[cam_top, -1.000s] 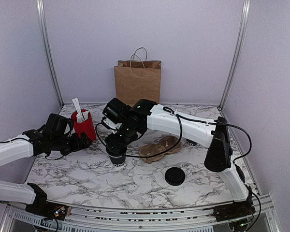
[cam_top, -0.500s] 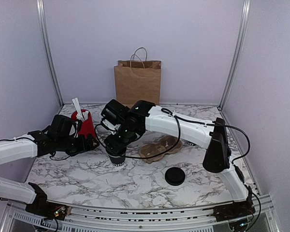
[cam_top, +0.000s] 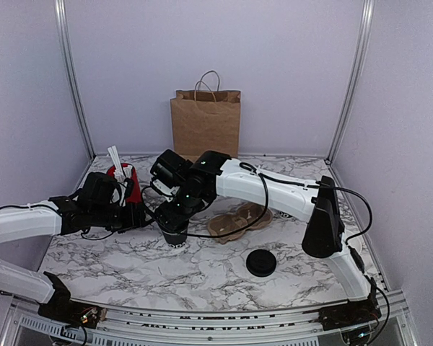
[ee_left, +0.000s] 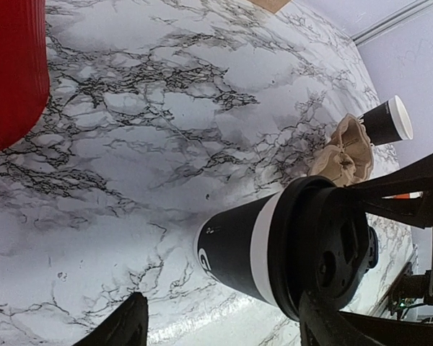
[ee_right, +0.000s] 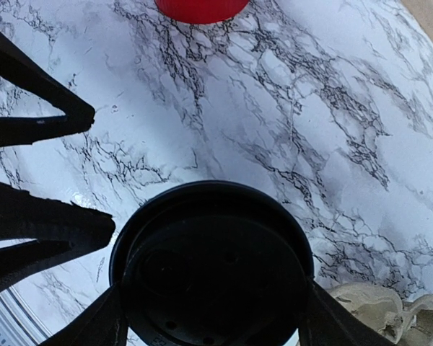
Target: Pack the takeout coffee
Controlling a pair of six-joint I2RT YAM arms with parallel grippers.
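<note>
The takeout coffee (cam_top: 175,236) is a black paper cup with white print near its base, upright at mid-table. In the left wrist view (ee_left: 234,249) it shows a pale band just below a black lid (ee_left: 332,252). My right gripper (cam_top: 175,216) sits on top of the cup, its fingers on either side of the lid (ee_right: 213,267), shut on it. My left gripper (cam_top: 141,216) is open just left of the cup. Its fingers (ee_left: 130,324) are near the cup's upper part without touching. They also show at the left of the right wrist view (ee_right: 43,231).
A red holder (cam_top: 126,180) with white sticks stands behind the left arm. A brown pulp carrier (cam_top: 238,220) lies right of the cup. A second cup (ee_left: 386,122) stands beyond the carrier. A loose flat black lid (cam_top: 260,262) lies near the front. A paper bag (cam_top: 206,122) stands at the back wall.
My left arm has moved right, past the red holder, bringing its open gripper up beside the cup. The right gripper has stayed on the cup's lid.
</note>
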